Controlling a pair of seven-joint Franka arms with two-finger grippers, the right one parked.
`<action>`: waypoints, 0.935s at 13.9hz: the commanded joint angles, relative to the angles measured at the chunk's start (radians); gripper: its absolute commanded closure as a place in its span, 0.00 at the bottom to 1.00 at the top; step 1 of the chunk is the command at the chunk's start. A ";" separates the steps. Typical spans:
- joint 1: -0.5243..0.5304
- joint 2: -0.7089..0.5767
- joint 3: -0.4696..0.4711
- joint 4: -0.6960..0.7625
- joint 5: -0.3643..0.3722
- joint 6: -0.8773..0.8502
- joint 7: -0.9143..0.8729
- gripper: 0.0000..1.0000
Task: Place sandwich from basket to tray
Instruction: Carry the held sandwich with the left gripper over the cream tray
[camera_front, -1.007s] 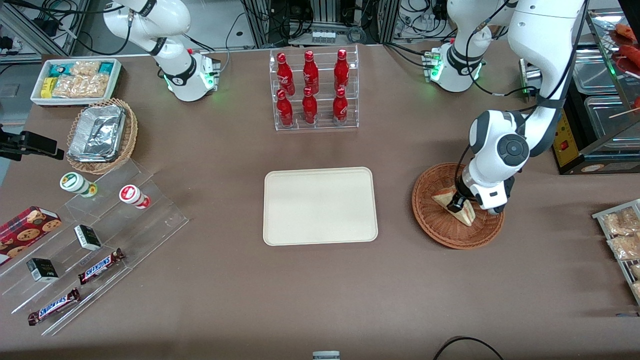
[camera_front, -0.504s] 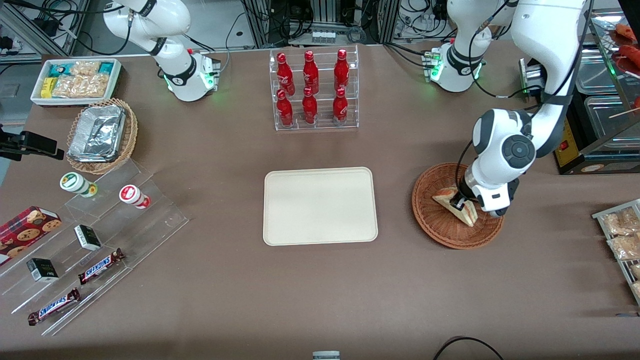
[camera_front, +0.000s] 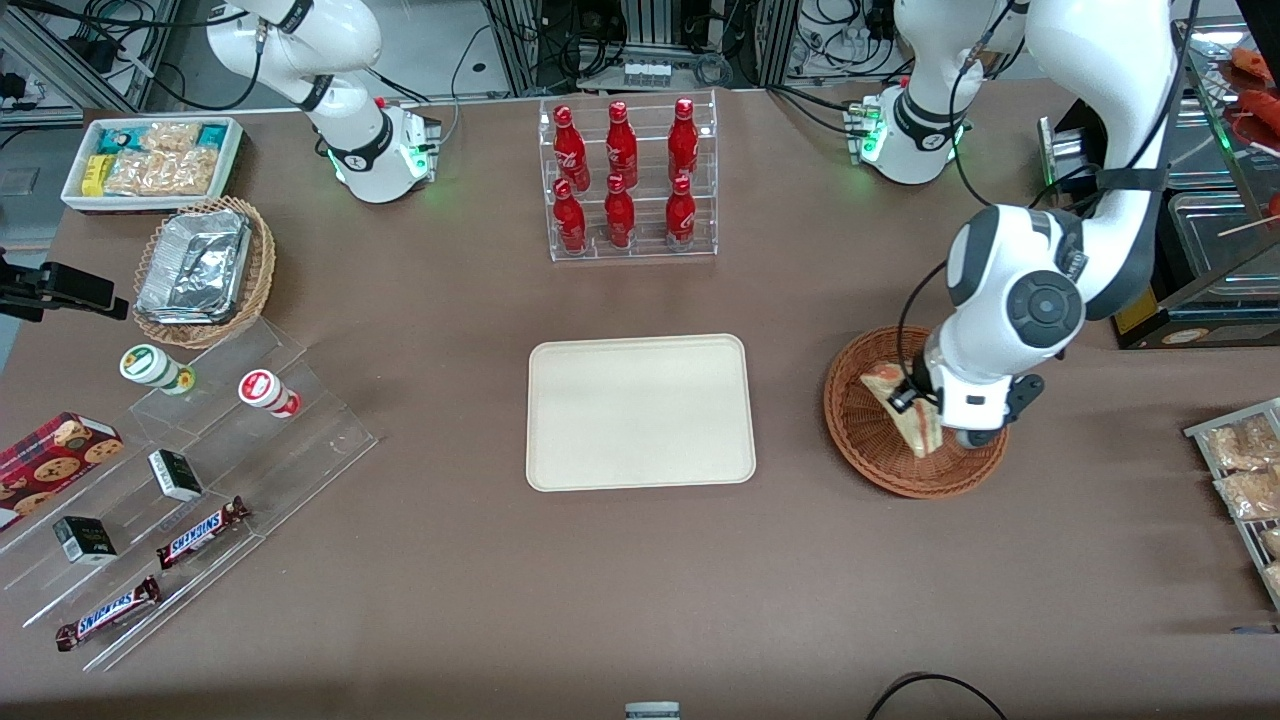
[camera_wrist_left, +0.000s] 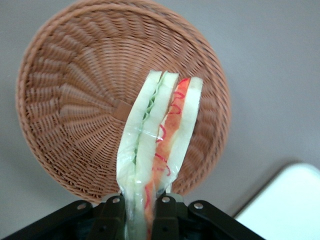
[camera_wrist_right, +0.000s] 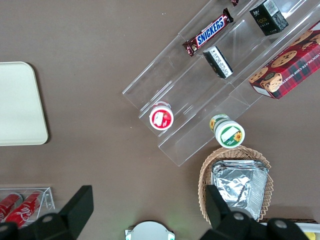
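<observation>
You are at the lift, by my reading: the grasp is made, while the carry and the set-down are left to do. The triangular white-bread sandwich with its green and red filling hangs clear above the round reddish-brown wicker basket, its filling edge facing the wrist camera. The flat cream rectangular plastic tray lies bare, nearer the table's middle and well apart from the basket.

Your left arm's black two-finger gripper is clenched on the sandwich: the fingers press the bread's two outer faces at one end, narrowed to the wedge's thickness, touching nothing else.
</observation>
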 joint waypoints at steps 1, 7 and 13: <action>-0.089 0.018 0.006 0.040 0.004 -0.029 0.065 1.00; -0.273 0.200 0.006 0.231 -0.008 -0.022 -0.002 1.00; -0.437 0.376 0.006 0.419 -0.007 0.040 -0.226 1.00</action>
